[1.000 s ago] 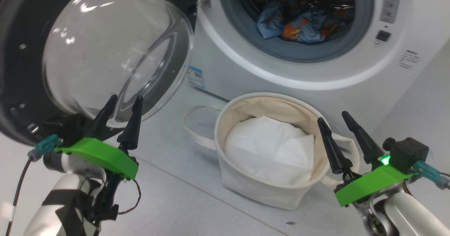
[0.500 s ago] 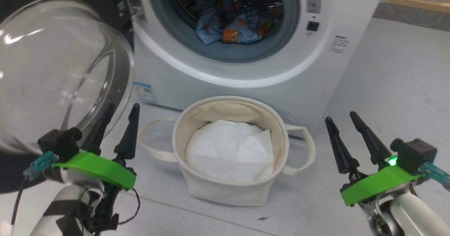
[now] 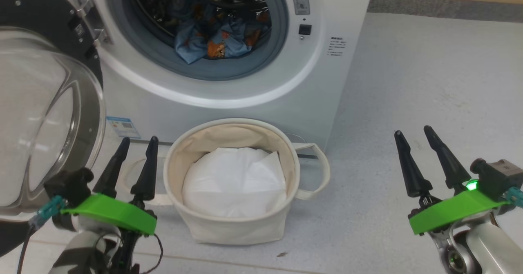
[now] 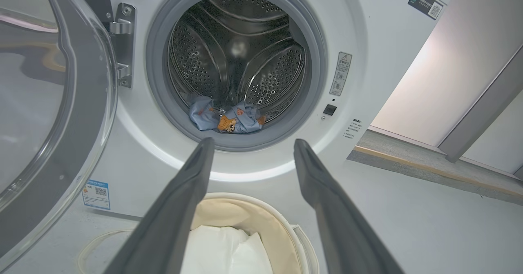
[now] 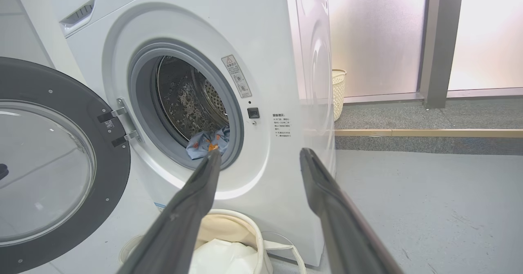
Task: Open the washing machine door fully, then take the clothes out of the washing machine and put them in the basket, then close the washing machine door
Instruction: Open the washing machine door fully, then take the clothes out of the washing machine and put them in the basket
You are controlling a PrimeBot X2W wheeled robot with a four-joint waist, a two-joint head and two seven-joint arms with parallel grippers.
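Head view: door [image 3: 45, 114] cut off; clothes [image 3: 212, 41] partly hidden; left tool [image 3: 139, 140], right tool [image 3: 412, 131] spread, empty.

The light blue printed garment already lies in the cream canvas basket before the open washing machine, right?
No: the light blue printed garment lies inside the white washing machine, per the left wrist view; the round cream canvas basket stands before it.

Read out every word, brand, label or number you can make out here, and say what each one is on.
"Hisense": brand on the washing machine, top panel.
Warning sticker beside the drum mouth: triangle sign, print too small to read.
Small print lower on that front: too small.
Blue label sticker low on the front: QR code, text unreadable.
Dark sticker near the top corner: unreadable.
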